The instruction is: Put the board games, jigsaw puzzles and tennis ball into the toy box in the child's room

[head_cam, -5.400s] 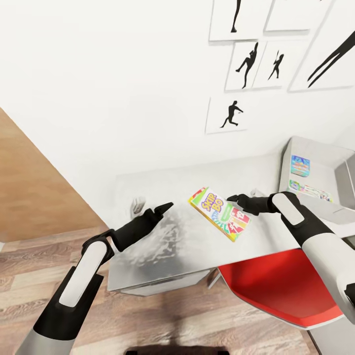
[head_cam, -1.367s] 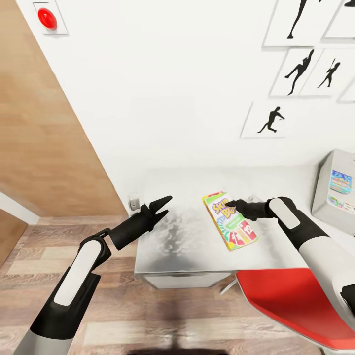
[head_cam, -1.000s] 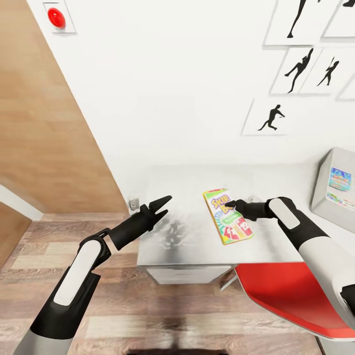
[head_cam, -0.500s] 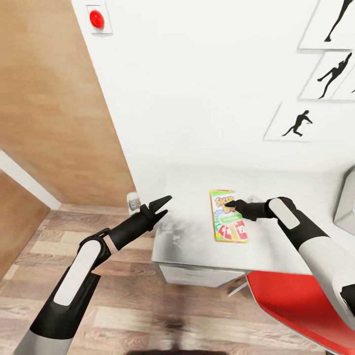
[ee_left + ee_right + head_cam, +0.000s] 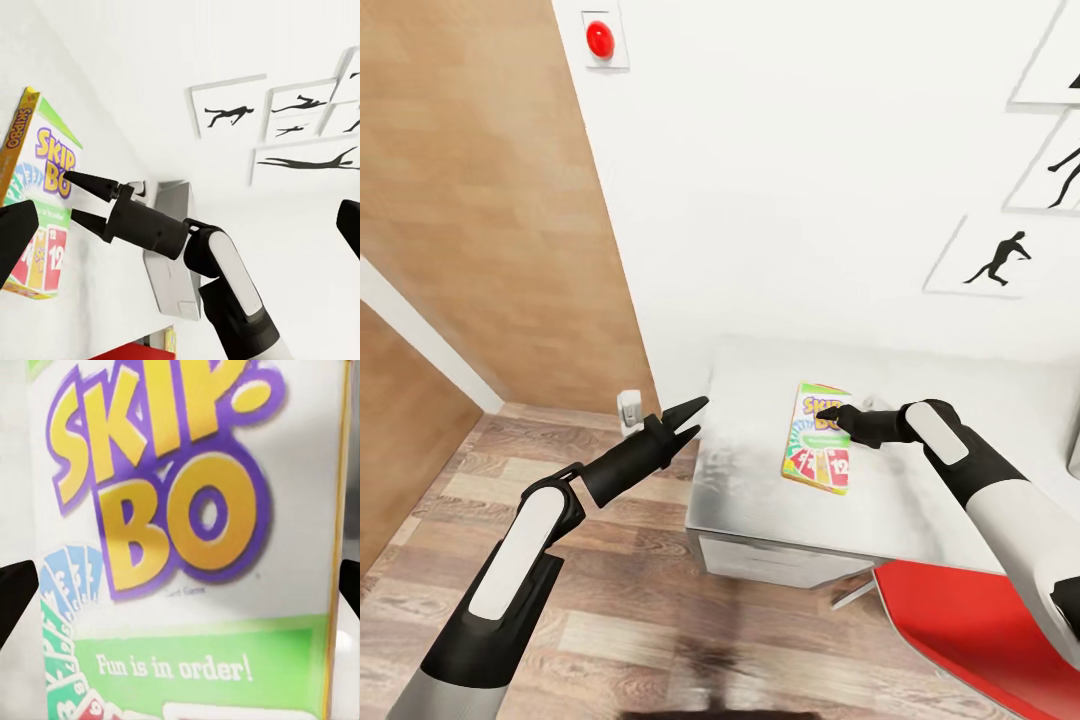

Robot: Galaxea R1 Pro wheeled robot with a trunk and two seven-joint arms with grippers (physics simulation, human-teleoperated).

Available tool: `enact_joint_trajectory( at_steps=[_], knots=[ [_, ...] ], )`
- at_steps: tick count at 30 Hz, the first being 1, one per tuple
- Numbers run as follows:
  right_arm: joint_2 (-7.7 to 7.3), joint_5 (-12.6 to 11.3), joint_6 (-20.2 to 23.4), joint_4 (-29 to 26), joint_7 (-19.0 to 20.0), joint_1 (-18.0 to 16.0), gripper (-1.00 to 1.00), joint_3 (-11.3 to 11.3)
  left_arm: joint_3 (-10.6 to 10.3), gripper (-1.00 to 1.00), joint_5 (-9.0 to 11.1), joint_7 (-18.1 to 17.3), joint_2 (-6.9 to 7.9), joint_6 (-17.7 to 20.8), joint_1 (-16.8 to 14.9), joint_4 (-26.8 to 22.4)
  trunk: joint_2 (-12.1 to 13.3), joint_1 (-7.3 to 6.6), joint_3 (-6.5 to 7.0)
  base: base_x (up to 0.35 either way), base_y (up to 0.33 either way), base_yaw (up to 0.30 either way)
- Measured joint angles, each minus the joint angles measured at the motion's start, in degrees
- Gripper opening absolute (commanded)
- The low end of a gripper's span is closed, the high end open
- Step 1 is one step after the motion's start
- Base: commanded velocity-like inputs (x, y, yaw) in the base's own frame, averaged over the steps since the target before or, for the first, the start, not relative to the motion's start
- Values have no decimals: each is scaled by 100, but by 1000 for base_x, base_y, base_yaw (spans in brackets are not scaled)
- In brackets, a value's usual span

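The right gripper (image 5: 832, 413) holds the SKIP-BO box (image 5: 817, 452) over the pale desk (image 5: 920, 500) against the white wall (image 5: 810, 170). Beyond it hang silhouette prints (image 5: 992, 260); below the arm sits a red chair (image 5: 970, 620). The box reads "SKIP-BO" and "Fun is in order!" (image 5: 172, 667). The left gripper (image 5: 685, 420), spread and empty, hovers off the desk's end, with a red button (image 5: 600, 38) high above.

Head camera looks down over both my arms. Left wrist camera faces across, from some way off, at my right pincer (image 5: 84, 199) holding the SKIP-BO box (image 5: 36, 195). Right wrist camera sits close above that box, sharing it with both others.
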Motion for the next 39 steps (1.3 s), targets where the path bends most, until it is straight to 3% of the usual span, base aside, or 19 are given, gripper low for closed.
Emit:
enact_joint_trajectory(
  at_steps=[21,39],
  knots=[
    [-3,5,0,-1,0,0,100,0,0,100,3,0,0,0,0,0,0,0,1,0,0,17],
    [7,7,0,1,-1,-2,100,1,-10,100,4,0,1,0,1,-3,0,0,32,0,0,229]
  ],
)
